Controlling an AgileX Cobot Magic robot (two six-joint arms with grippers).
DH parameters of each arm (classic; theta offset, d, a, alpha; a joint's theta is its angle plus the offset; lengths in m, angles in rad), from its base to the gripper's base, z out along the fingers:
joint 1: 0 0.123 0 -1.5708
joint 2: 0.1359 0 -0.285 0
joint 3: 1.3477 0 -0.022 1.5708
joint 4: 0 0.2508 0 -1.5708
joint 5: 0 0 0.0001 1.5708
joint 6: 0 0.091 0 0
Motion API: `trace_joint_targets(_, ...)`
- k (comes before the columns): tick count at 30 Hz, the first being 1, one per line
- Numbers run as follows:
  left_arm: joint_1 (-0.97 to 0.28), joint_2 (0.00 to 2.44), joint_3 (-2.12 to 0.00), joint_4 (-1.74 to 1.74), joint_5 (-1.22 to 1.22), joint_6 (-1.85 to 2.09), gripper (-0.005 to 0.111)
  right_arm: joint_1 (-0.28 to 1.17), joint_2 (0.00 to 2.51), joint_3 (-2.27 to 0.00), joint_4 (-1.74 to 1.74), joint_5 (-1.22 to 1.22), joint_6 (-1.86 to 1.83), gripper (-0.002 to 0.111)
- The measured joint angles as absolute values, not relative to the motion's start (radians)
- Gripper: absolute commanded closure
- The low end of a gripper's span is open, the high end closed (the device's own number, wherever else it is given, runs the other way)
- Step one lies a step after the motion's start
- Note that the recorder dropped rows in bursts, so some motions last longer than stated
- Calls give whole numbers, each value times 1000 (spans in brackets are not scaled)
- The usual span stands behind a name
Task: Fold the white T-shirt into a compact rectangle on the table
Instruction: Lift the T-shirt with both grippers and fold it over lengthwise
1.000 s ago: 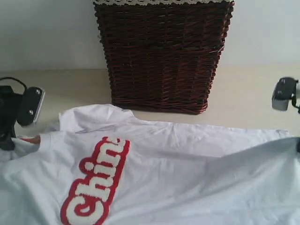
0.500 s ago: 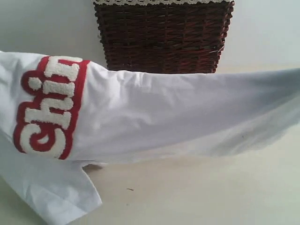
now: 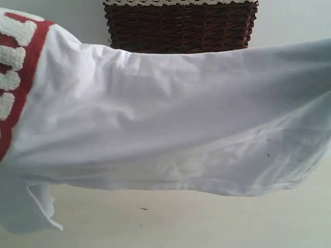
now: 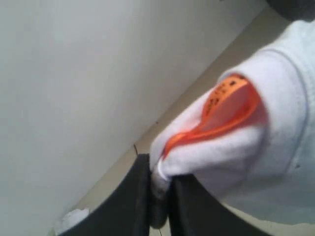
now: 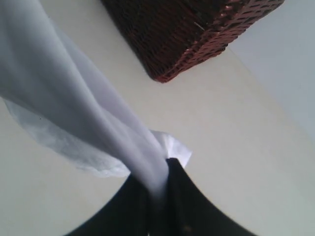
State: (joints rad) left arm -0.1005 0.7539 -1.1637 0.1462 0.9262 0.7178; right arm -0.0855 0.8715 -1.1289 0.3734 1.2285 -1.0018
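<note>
One white cotton T-shirt [image 3: 170, 119] with fuzzy red-outlined lettering hangs stretched in the air above the pale beige table [image 3: 207, 222], in front of one dark brown wicker basket [image 3: 181, 26] with lace trim. Two grippers hold it up, each pinched tight on cloth: the left gripper [image 4: 160, 189] clamps a bunched edge beside an orange label [image 4: 221, 110], and the right gripper [image 5: 160, 189] clamps a gathered corner. The fabric looks light, soft and limp, sagging between the grips and likely to wrinkle or slip; holding it by hems or seams seems the most secure.
</note>
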Motion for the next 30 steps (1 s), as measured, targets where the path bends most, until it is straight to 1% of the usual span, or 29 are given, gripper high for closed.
trace_joint_targets(6, -100, 714, -1224, 152, 1016, 711, 107, -86, 815, -1129, 404, 1228, -973, 108)
trace_joint_targets(14, -100, 700, -1232, 140, 1166, 706, 107, -86, 761, -1126, 456, 1231, -943, 108)
trace_joint_targets(19, -100, 707, -1192, 89, 1179, 706, 107, -34, 766, -1013, 417, 1228, -905, 108)
trace_joint_targets(22, -100, 745, -1112, 79, 1177, 706, 107, -17, 804, -903, 316, 1230, -837, 108)
trace_joint_targets(25, -100, 817, -1015, 70, 1134, 712, 107, -15, 889, -790, 202, 1229, -801, 108)
trace_joint_targets(27, -100, 874, -950, 68, 1050, 721, 107, -14, 966, -740, 159, 1202, -793, 108)
trace_joint_targets(30, -100, 955, -873, 68, 863, 726, 107, -13, 1075, -711, 140, 1070, -790, 108)
